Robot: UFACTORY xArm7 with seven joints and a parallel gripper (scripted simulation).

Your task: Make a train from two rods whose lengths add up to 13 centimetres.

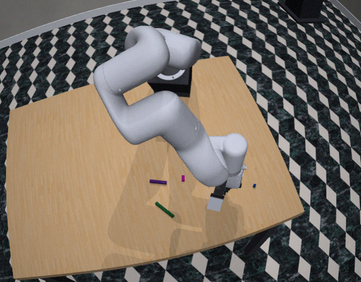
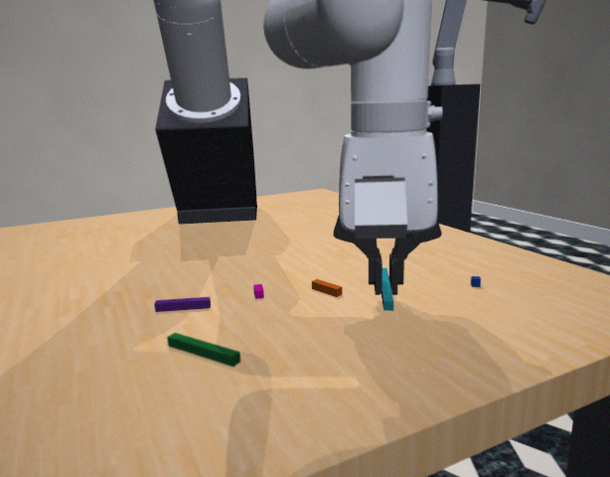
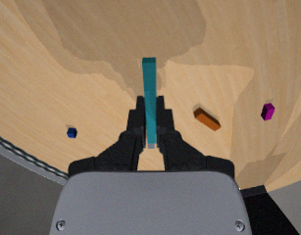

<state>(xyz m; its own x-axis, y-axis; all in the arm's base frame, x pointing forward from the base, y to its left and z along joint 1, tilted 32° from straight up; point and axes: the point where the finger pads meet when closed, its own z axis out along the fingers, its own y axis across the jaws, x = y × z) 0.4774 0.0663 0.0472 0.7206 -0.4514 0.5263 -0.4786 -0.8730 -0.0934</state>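
One turquoise rod (image 2: 387,297) (image 3: 149,83), pinched in the hand (image 1: 234,181) (image 2: 386,285) (image 3: 150,107), runs twelve-to-six in the wrist view, apparently with grey (image 3: 151,145) at six.

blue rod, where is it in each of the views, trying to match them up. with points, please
Top: the blue rod (image 1: 254,185) (image 2: 475,281) (image 3: 72,132) is at the right, below mid-height.
Exterior: at the right, a little below mid-height.
Wrist: at the left, a little below mid-height.
Shared landmark: the magenta rod (image 1: 183,178) (image 2: 258,291) (image 3: 268,112), left of the blue rod in top and exterior, right of it in wrist.
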